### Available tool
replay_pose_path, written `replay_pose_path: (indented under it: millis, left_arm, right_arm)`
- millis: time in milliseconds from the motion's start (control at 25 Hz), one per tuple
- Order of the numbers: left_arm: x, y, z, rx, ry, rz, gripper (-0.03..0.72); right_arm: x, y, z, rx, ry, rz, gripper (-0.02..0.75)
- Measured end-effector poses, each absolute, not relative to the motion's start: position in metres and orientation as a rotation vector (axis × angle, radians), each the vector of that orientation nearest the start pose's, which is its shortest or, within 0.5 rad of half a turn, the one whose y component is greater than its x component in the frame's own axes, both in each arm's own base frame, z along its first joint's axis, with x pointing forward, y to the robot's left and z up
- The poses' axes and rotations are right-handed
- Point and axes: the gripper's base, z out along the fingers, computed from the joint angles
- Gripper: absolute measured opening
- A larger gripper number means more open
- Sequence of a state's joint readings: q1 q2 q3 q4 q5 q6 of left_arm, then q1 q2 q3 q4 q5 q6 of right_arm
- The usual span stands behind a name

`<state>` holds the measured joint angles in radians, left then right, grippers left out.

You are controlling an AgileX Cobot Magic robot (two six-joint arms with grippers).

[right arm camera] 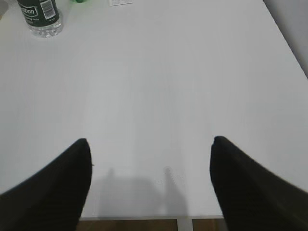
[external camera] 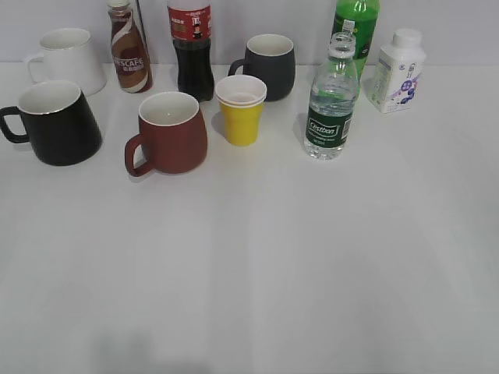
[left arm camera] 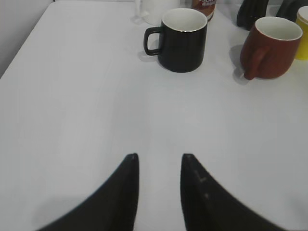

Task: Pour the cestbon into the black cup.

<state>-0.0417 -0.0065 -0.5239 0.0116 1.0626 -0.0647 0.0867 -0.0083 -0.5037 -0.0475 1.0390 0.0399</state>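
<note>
A white tabletop [external camera: 257, 265] carries everything, its near half bare and the drinks and cups ranged along its far half. Tallest in the back row are a dark cola bottle with a red label [external camera: 192, 48] and a bright green soda bottle [external camera: 356, 25], the second standing just behind the cestbon [external camera: 331, 100]. The cestbon stands upright on the right of the group, uncapped, its dark green label facing the camera; its base also shows at the top left corner of the right wrist view. The black cup [external camera: 56, 122] sits upright at the far left, well apart from the cestbon, handle pointing left, white inside. Beside it toward the middle stands a brownish-red mug [external camera: 169, 132], then stacked paper cups, yellow outside [external camera: 241, 109], with a dark grey mug [external camera: 270, 65] behind them. A white mug [external camera: 67, 59], a brown Nescafe bottle [external camera: 128, 48] and a small white carton-like bottle [external camera: 398, 71] fill out the back row. The left gripper [left arm camera: 160, 162] hovers over bare tabletop short of the black cup, its fingers [left arm camera: 127, 187] slightly parted and holding nothing. The right gripper [right arm camera: 150, 149] has its fingers [right arm camera: 57, 183] spread wide, empty, well back from the cestbon.
</note>
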Motion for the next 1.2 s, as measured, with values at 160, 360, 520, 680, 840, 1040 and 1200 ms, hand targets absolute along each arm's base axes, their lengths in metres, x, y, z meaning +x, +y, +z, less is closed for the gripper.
replay_pose_path:
  millis: [160, 360, 520, 680, 840, 1040, 1200]
  left_arm:
    - [-0.009, 0.001, 0.284, -0.024, 2.016, -0.054, 0.227]
    - [-0.009, 0.001, 0.284, -0.024, 2.016, -0.055, 0.227]
    - [-0.008, 0.001, 0.295, -0.022, 1.922, -0.057, 0.227]
    - [0.005, 0.001, 0.338, -0.009, 1.47, -0.054, 0.233]
    - [0.035, -0.001, 0.354, 0.023, 1.229, -0.032, 0.252]
    - [0.103, -0.005, 0.325, 0.064, 1.283, -0.015, 0.266]
    - [0.168, 0.0, 0.287, 0.047, 1.39, 0.001, 0.325]
  right_arm:
    - [-0.005, -0.004, 0.28, -0.045, 2.009, 0.024, 0.574]
    - [-0.005, -0.004, 0.28, -0.045, 2.009, 0.024, 0.574]
    - [-0.005, -0.004, 0.28, -0.045, 2.009, 0.024, 0.574]
    - [-0.005, -0.004, 0.28, -0.045, 2.009, 0.024, 0.574]
    - [-0.005, -0.004, 0.28, -0.045, 2.009, 0.024, 0.574]
    - [-0.005, -0.004, 0.28, -0.045, 2.009, 0.024, 0.574]
    - [-0.005, -0.004, 0.28, -0.045, 2.009, 0.024, 0.574]
